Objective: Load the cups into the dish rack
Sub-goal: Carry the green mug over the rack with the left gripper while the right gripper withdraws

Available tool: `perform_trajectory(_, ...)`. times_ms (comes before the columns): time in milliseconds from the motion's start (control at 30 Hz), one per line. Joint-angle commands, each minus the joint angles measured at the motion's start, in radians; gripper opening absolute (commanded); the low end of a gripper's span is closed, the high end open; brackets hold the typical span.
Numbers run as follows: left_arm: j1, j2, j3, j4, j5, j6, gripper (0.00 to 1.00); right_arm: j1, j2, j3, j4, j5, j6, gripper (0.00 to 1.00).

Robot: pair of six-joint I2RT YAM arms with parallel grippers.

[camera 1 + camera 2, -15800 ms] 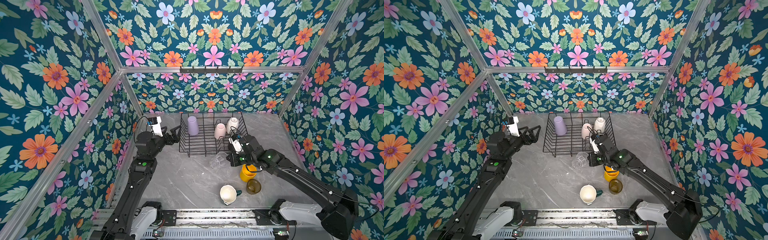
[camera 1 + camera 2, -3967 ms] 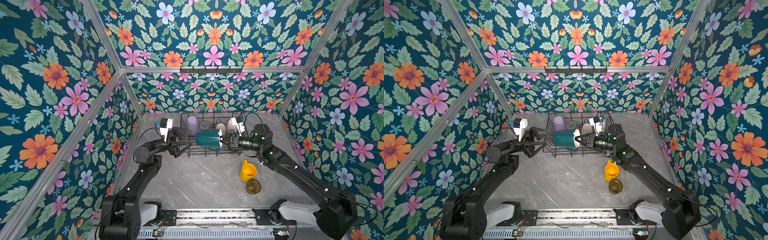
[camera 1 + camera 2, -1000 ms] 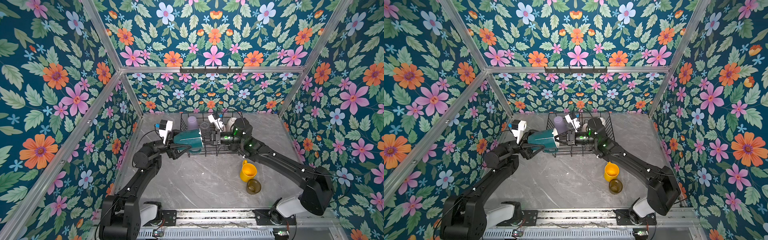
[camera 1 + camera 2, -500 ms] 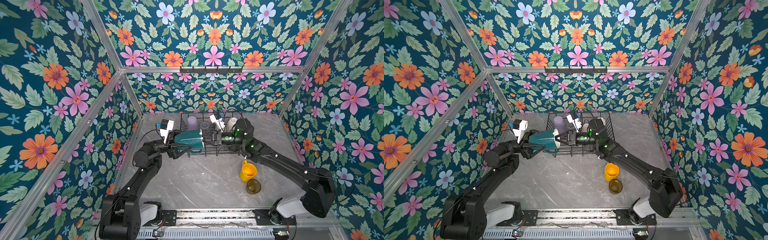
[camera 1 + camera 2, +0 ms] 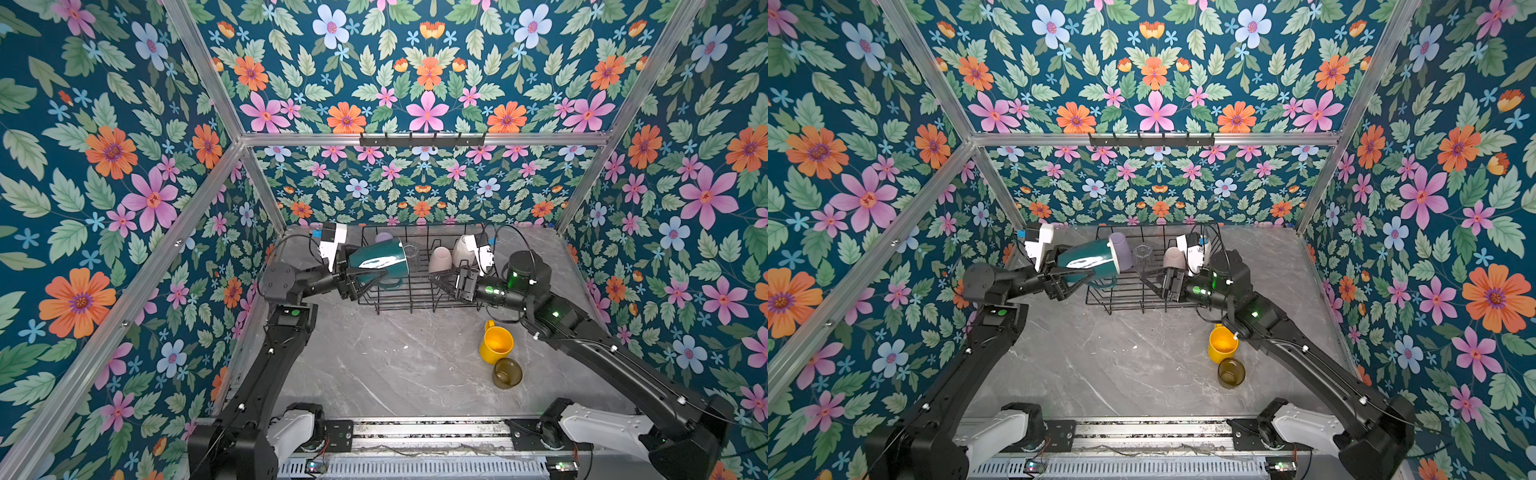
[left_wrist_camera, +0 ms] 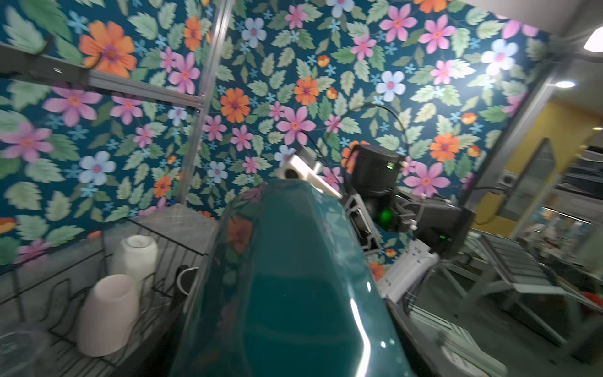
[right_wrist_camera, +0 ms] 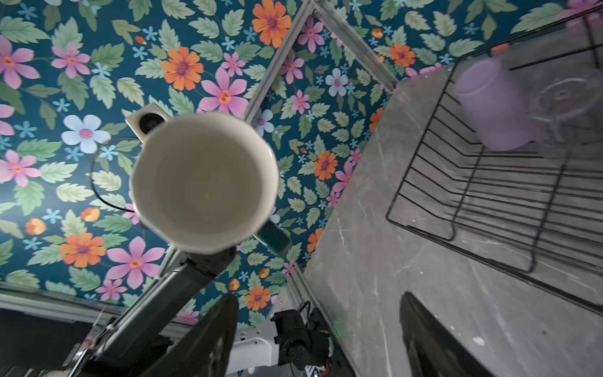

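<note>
- Since 1 second ago the right jaws have let go of the green mug point(image 5: 378, 257) and drawn back toward the right end of the rack point(image 5: 415, 298). They now stand spread and empty; the right wrist view shows nothing between them, and the mug's cream mouth faces them.
- Nearest, the amber glass point(image 5: 507, 373) and yellow mug point(image 5: 495, 344) stand upright on the table point(image 5: 395, 374), just beside each other. They are in front of the rack on the right arm's side, and both are still to be loaded.
- The rack sits at the far middle of the table, and its front rows are bare wire but for a black mug at the right end.
- Over its left end the left jaws pinch the green mug round its body. It lies on its side with the handle hanging down and the mouth toward the middle. I judge this a handover: that end looks easier for the left arm, and a body grip lets the wrist roll the mouth downward.
- In the far row 4 cups stand mouth down, presumably to drain: lilac tumbler point(image 5: 383, 237), clear glass point(image 5: 410, 251), pink mug point(image 5: 439, 259), white mug point(image 5: 461, 251).
- Next, the mug likely needs turning and lowering clear of the tumbler just behind it.
</note>
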Motion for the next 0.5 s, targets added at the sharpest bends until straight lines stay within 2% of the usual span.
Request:
perform_trajectory(0,0.000,-0.011,0.075,-0.541,-0.215,0.396,0.00,-0.004,-0.077,-0.037,-0.144,0.226,-0.087,0.84)
perform_trajectory(167,-0.001,0.040,0.191,-0.739,-0.323,0.445,0.00,-0.008,-0.194,-0.097,-0.230,0.383,-0.112,0.91)
perform_trajectory(467,-0.038,0.154,0.373,-1.043,-0.524,0.543,0.00,-0.024,-0.238,-0.118,-0.295,0.396,-0.144,0.95)
